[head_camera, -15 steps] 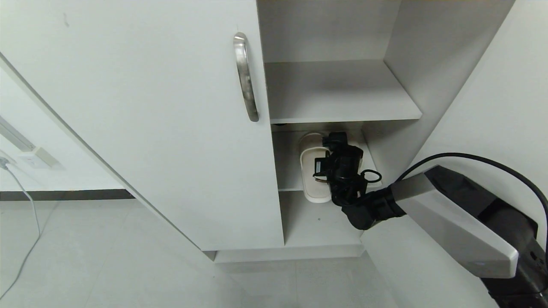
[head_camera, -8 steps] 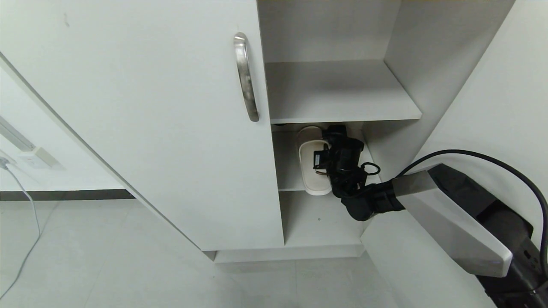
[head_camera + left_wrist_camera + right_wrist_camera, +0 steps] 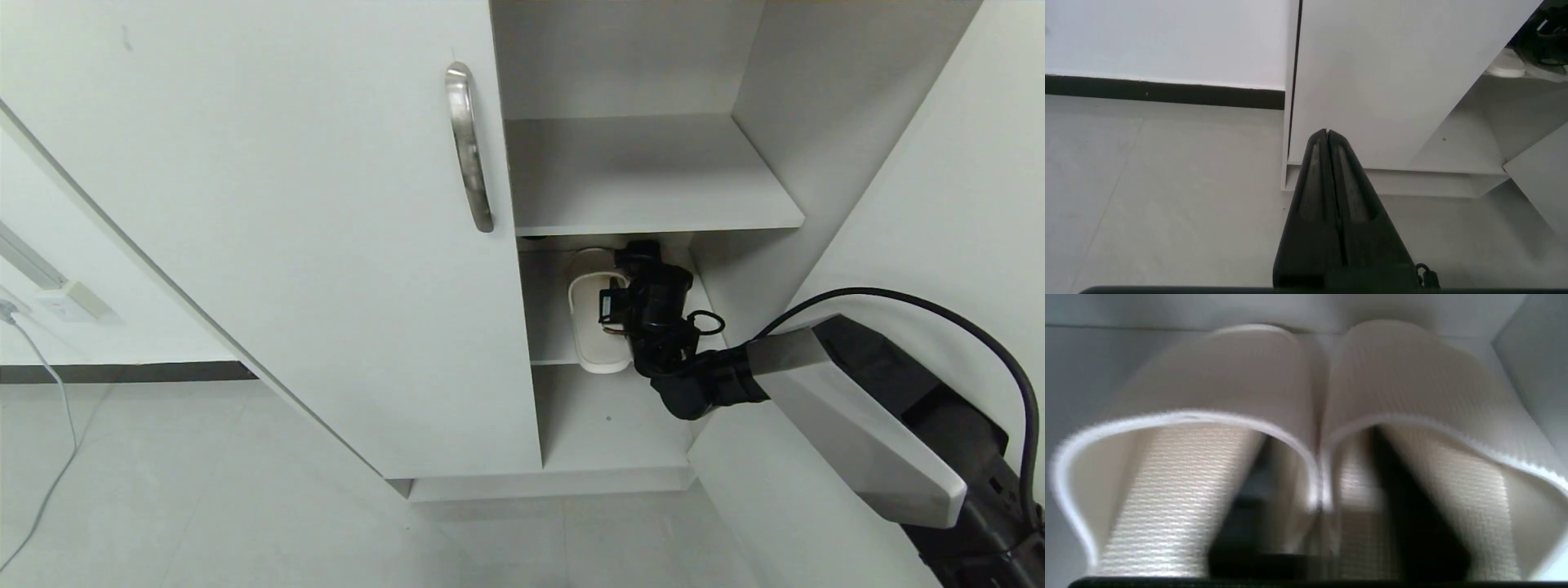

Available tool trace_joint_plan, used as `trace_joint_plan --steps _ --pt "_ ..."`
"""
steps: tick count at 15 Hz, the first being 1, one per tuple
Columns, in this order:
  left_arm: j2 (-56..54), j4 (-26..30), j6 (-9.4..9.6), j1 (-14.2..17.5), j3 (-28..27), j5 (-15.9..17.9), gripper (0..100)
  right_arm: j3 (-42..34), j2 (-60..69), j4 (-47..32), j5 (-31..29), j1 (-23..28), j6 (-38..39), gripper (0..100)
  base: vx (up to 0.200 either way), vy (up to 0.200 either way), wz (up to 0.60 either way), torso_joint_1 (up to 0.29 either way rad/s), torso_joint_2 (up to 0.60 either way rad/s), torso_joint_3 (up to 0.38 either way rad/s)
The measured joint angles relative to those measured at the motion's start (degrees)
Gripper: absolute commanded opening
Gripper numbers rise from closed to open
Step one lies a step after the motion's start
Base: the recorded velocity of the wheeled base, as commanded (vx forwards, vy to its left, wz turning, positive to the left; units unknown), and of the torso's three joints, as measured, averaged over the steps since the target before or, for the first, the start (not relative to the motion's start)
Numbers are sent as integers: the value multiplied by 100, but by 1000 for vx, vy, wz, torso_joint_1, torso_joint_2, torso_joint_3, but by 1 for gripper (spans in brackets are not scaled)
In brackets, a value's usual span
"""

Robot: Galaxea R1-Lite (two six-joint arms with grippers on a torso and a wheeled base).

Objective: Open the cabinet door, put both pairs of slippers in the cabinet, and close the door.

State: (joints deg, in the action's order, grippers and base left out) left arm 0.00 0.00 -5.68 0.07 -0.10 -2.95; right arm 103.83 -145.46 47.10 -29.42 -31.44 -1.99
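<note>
Shut left door [image 3: 286, 245] blocks that side; slippers [image 3: 589, 327] and right tool [image 3: 641, 255] crowd middle shelf [image 3: 543, 327]; upper shelf [image 3: 637, 175] open to front.

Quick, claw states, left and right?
Left claw: closed, empty.
Right claw: opening at the pair of white woven open-toe slippers.

Grey tiled floor [image 3: 204, 490], black baseboard [image 3: 122, 372], white cable [image 3: 57, 425], perhaps a wall socket [image 3: 73, 300]
</note>
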Motion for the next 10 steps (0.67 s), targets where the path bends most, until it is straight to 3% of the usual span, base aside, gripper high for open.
trace_joint_plan --steps 4,10 --pt "0 0 -1 0 0 -2 0 -317 100 110 -28 -15 7 100 0 0 0 0 0 0" --pt "0 0 0 0 0 -2 0 -2224 1097 967 -41 -288 5 100 0 0 0 0 0 0"
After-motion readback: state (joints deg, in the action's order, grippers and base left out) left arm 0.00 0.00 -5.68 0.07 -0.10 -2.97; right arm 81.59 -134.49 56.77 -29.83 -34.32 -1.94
